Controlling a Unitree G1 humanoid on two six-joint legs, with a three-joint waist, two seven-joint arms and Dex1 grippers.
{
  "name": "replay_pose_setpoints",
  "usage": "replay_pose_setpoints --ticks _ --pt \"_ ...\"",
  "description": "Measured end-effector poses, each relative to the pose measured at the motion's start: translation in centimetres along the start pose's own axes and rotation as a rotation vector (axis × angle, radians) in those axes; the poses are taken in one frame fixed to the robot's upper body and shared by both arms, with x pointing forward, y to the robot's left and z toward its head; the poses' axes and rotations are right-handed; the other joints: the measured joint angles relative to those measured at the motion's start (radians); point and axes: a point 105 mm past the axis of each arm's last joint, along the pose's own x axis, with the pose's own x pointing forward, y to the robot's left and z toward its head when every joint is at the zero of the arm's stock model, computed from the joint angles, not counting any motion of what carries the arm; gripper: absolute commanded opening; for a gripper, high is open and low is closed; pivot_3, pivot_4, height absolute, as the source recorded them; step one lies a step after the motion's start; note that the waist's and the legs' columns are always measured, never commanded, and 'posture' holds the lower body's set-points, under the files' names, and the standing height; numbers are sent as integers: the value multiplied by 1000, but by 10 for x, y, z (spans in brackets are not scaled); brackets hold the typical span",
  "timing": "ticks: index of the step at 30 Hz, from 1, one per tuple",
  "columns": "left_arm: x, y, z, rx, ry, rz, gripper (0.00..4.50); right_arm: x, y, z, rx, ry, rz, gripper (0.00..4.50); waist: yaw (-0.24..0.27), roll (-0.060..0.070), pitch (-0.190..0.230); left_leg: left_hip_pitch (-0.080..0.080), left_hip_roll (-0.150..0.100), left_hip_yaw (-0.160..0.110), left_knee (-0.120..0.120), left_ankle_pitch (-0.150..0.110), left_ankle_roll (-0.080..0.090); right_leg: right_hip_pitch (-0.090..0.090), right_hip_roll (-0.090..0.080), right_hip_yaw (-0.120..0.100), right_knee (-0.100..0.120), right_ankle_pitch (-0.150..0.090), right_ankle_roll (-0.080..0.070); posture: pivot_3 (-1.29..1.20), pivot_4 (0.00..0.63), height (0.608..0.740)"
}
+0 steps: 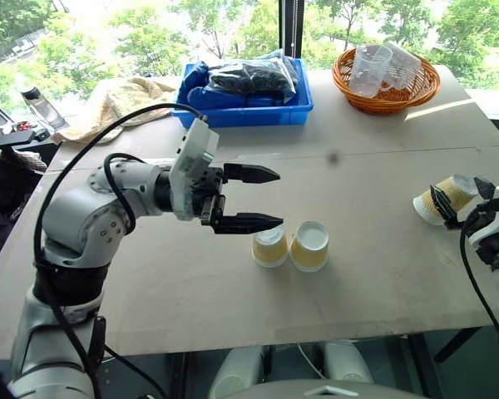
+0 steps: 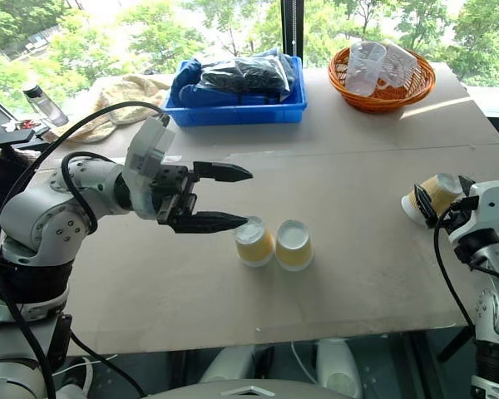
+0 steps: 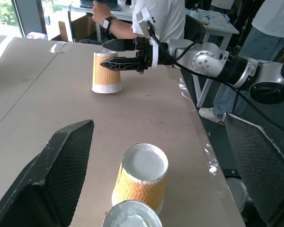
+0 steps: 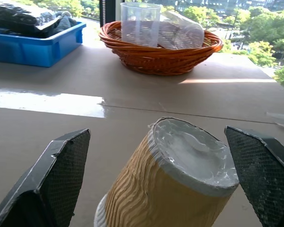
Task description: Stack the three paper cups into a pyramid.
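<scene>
Left eye view showed two cups [image 1: 289, 246] standing upside down, side by side and touching, low in the centre of the table [image 1: 382, 166], placed as the pyramid's base. The left gripper [image 1: 262, 198] hovered just left of them, jaws apart and empty. At the right edge the third cup [image 1: 443, 199] sat tilted between the spread jaws of the right gripper [image 1: 459, 199]; no squeeze showed on its sides. A basket [image 1: 386, 98] of clear cups and a blue bin [image 1: 249, 108] stood along the top.

Right eye view gave the same layout.

Left wrist view looked over the two base cups at the bottom centre toward the third cup, upper left of centre, with the right gripper's fingers on either side of it and people beyond the table.

Right wrist view had the third cup leaning, white base up, low in the centre between wide jaws, probably lined up for a grasp to lift it onto the pair.
</scene>
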Motion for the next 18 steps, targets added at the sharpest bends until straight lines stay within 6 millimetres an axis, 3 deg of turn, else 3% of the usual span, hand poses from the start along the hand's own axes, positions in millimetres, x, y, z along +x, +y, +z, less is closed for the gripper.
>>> replay_pose_setpoints --ticks 8,15,18 --pt "0 0 0 8 -2 2 4500 -1 -1 1 -123 -26 -11 4466 4 0 0 0 0 0 0 0 0 0 0 0 0 0 0 0 150 740" --pt "0 1 0 16 2 8 4500 5 -7 -14 17 24 -89 4466 1 0 0 0 0 0 0 0 0 0 0 0 1 0 0 0 150 740" --pt "0 2 0 18 6 18 4500 10 -10 -10 60 14 -105 4466 2 0 0 0 0 0 0 0 0 0 0 0 0 0 0 0 150 740"
